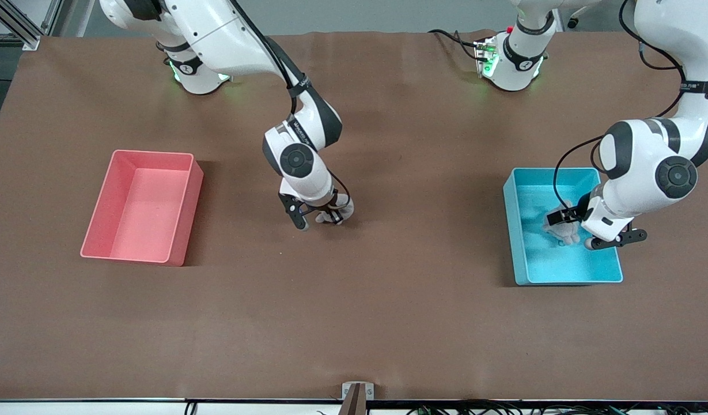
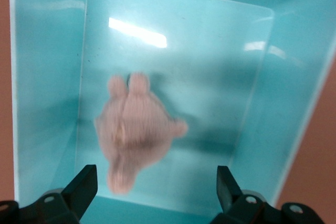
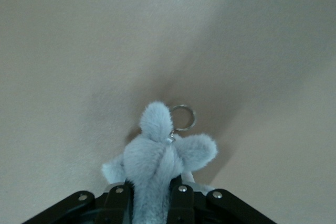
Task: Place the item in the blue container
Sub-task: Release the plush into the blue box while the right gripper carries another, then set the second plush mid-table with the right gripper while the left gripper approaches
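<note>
The light-blue container (image 1: 512,230) stands toward the left arm's end of the table. A pale pink plush toy (image 1: 561,231) lies on its floor. My left gripper (image 1: 569,231) hangs over the bin, open, and its fingers do not touch the toy. In the left wrist view the plush toy (image 2: 136,129) lies between the blue container's walls (image 2: 47,77), past the left gripper (image 2: 156,171), which stands wide open. My right gripper (image 1: 318,219) is low over the middle of the table, shut on a grey plush toy (image 1: 340,210). In the right wrist view the right gripper (image 3: 149,196) pinches the grey plush toy (image 3: 157,156), whose key ring (image 3: 182,117) shows.
A pink bin (image 1: 184,230) of the same shape stands toward the right arm's end of the table. Brown tabletop (image 1: 423,242) lies between the two bins. A small bracket (image 1: 357,392) sits at the table's edge nearest the front camera.
</note>
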Robot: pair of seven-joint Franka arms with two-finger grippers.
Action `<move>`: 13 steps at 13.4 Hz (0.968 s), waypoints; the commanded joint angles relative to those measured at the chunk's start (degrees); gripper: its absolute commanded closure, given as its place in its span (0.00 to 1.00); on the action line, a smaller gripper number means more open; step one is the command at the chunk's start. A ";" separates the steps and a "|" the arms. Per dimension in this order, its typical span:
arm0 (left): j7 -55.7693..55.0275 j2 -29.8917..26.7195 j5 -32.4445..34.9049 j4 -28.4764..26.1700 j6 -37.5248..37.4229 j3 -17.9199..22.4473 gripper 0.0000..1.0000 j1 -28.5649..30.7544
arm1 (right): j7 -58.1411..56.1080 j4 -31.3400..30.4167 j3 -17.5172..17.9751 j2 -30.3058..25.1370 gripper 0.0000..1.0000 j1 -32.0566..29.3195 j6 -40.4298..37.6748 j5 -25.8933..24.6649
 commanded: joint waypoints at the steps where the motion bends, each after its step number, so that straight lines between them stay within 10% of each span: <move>1: 0.34 -3.82 1.13 1.53 -6.59 -2.19 0.00 0.10 | 3.53 2.03 -0.72 1.65 0.89 2.23 0.66 -2.03; 3: 0.08 -4.62 1.13 4.42 -11.43 -4.13 0.00 0.10 | 3.36 1.94 -0.72 1.65 0.09 2.15 1.37 -2.12; 4: -0.80 -4.62 1.05 5.92 -13.54 -5.53 0.00 0.10 | 3.10 2.03 -0.72 1.65 0.00 2.06 1.37 -3.08; 13: -14.93 -2.26 0.26 11.20 -16.82 -19.76 0.00 -0.51 | -18.48 5.28 -0.63 -5.53 0.00 -9.26 -9.59 -10.30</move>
